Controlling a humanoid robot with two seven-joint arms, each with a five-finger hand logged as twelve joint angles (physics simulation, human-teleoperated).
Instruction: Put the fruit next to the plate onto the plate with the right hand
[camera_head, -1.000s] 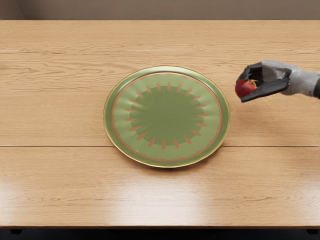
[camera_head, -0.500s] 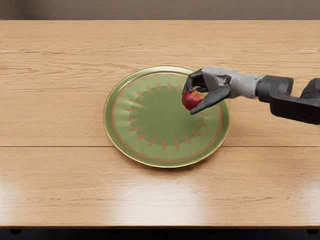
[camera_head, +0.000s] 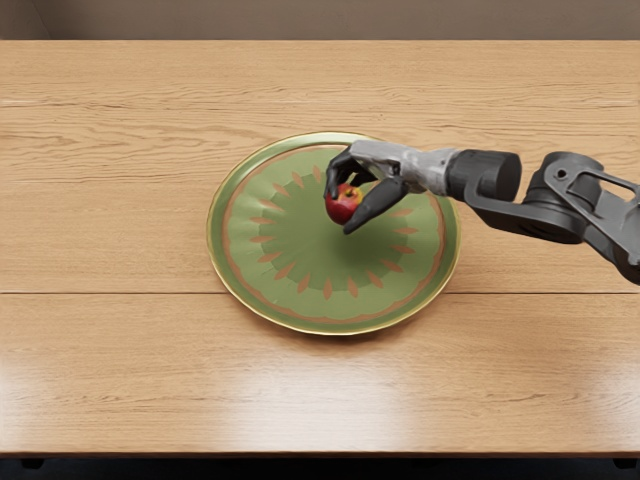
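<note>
**Fruit held over the plate's middle, release not yet made**

The right hand (camera_head: 372, 172) reaches in from 3 o'clock, its arm stretched across the plate's rim. Its fingers (camera_head: 368, 205) are curled narrowly around the small red fruit (camera_head: 343, 203): dark fingertips wrap the top and 9 o'clock side, and one digit crosses under it at 4 o'clock. The fruit sits at the 9 o'clock tip of the hand, below the knuckles.

Seen against the green plate (camera_head: 262, 262), the fruit lies just toward 12 o'clock from the centre of the star pattern, well inside the rim on every side. Whether it touches the plate or hangs just above it cannot be told from this slanted view.

The fruit is roundish, with no long axis to line up, so the next move likely turns only on height: straight down, then the fingers opening. A round fruit may roll if let go from above, though the plate's raised rim should contain it.

The plate rests mid-counter (camera_head: 120, 380). The left hand is out of view.
</note>
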